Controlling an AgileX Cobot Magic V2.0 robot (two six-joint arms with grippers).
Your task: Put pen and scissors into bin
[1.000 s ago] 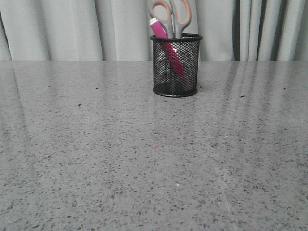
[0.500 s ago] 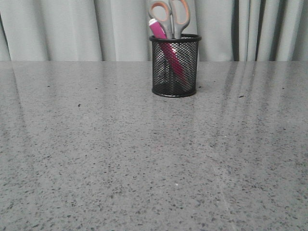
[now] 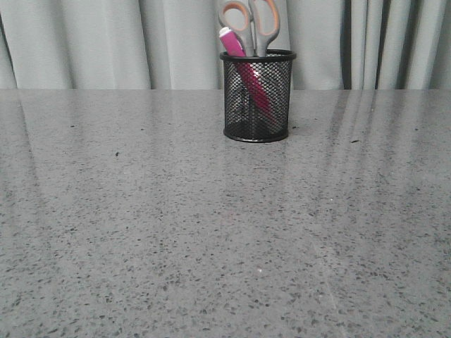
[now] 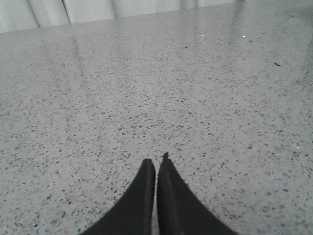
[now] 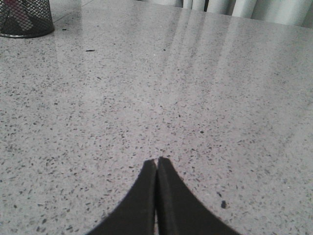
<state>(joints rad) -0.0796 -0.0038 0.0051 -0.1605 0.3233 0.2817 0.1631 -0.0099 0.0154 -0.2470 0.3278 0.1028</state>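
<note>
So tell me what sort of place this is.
Probably a staged test bench or office-style desk: a bare grey speckled tabletop, pale curtains behind it, and a mesh pen cup holding scissors and a pink marker.

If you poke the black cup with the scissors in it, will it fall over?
Maybe. The mesh pen cup looks light, and the scissors stick up well above its rim, so it is probably top-heavy. The pink marker leans inside and might shift. Its flat base should help against a gentle poke.

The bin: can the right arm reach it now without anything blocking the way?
Probably yes. In the right wrist view only bare table lies between the shut right gripper and the bin, which already holds the pen and scissors.
</note>
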